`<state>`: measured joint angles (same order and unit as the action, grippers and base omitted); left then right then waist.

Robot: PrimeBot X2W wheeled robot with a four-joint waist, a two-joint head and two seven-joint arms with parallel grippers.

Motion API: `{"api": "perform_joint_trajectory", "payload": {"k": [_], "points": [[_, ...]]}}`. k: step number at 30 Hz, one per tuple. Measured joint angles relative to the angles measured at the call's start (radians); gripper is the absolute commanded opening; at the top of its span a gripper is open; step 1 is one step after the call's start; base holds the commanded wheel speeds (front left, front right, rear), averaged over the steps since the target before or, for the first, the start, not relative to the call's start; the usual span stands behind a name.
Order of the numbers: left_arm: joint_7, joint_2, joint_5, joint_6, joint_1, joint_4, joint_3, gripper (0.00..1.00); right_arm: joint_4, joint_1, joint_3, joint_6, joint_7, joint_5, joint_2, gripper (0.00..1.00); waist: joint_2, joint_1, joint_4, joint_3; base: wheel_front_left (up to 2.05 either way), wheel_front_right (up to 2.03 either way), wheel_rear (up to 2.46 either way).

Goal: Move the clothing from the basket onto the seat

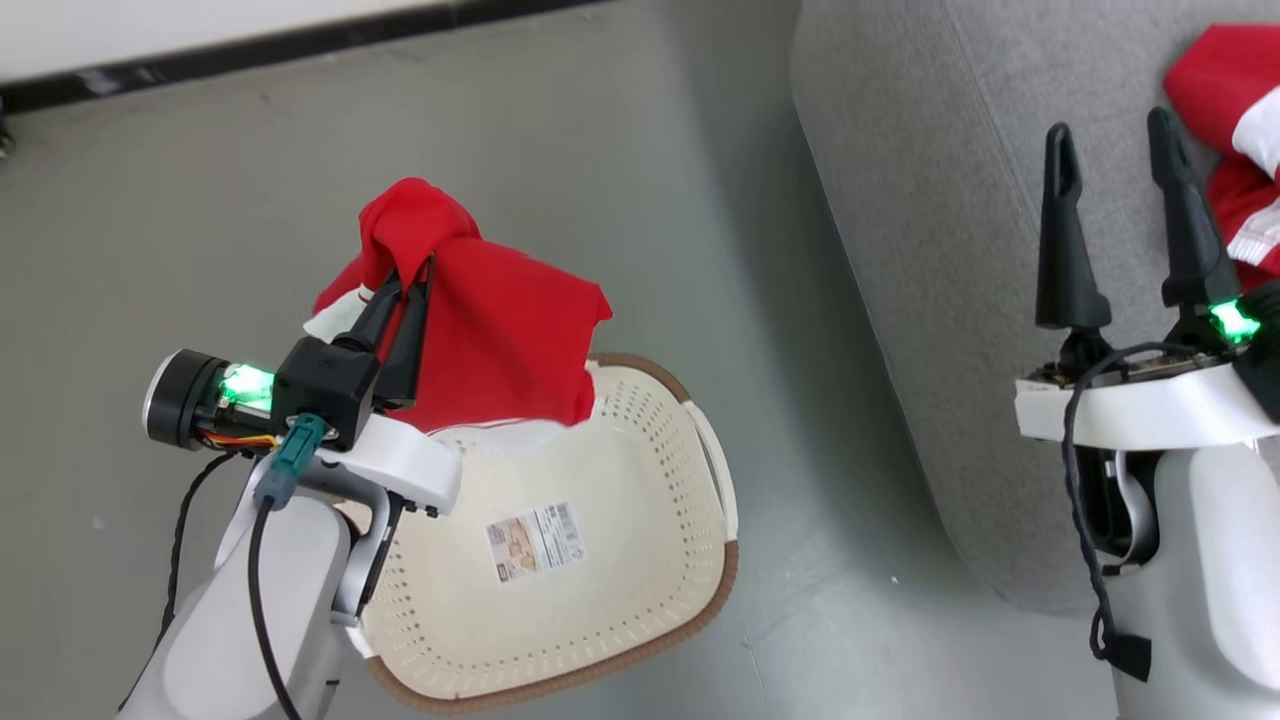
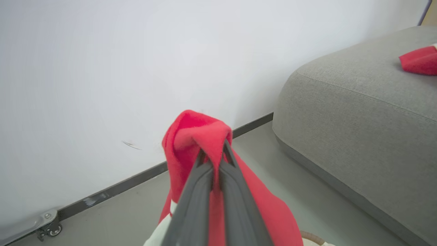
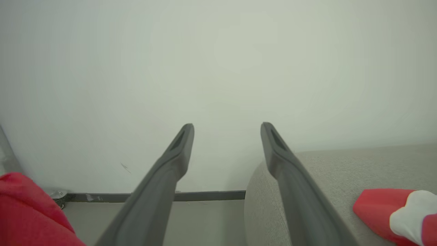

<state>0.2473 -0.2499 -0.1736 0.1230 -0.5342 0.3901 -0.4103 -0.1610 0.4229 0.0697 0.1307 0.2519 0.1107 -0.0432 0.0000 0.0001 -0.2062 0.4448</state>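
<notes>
one garment in left gripper

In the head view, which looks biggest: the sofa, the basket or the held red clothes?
1. Sofa, even cut off by the frame.
2. Basket.
3. Held red clothing, though it hangs nearer the camera, which enlarges it.

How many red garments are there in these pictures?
2. One garment hangs from the shut left gripper over the basket; the other garment lies on the sofa, where its folds may hide more.
</notes>
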Motion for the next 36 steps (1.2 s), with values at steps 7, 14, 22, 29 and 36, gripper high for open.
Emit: {"api": "perform_joint_trajectory", "payload": {"k": [7,14,22,29,36], "points": [[0.0,-0.024,0.0,0.0,0.026,-0.053,0.014,0.0,-0.026,-0.035,-0.012,0.0,0.0,-0.025,-0.012,1.0,0.0,0.0,0.035,-0.076,0.0,0.0,0.0],[0.001,-0.039,0.0,-0.01,0.048,-0.085,0.021,0.0,-0.05,-0.063,-0.046,0.0,0.0,-0.051,-0.03,1.0,0.0,0.0,0.066,-0.154,0.0,0.0,0.0],[0.001,-0.054,-0.013,-0.025,0.093,-0.108,0.034,0.0,-0.072,-0.093,-0.091,0.0,-0.006,-0.057,-0.056,1.0,0.0,0.0,0.097,-0.24,0.0,0.0,0.0],[0.001,-0.07,-0.017,-0.057,0.115,-0.14,0.027,0.0,-0.083,-0.112,-0.182,0.0,-0.043,-0.054,-0.086,1.0,0.0,-0.0001,0.128,-0.316,0.0,0.0,0.0],[0.001,-0.088,-0.018,-0.107,0.123,-0.157,-0.002,0.0,-0.094,-0.112,-0.303,0.0,-0.091,-0.01,-0.123,1.0,0.0,0.0,0.156,-0.371,0.0,0.0,0.0]]}}
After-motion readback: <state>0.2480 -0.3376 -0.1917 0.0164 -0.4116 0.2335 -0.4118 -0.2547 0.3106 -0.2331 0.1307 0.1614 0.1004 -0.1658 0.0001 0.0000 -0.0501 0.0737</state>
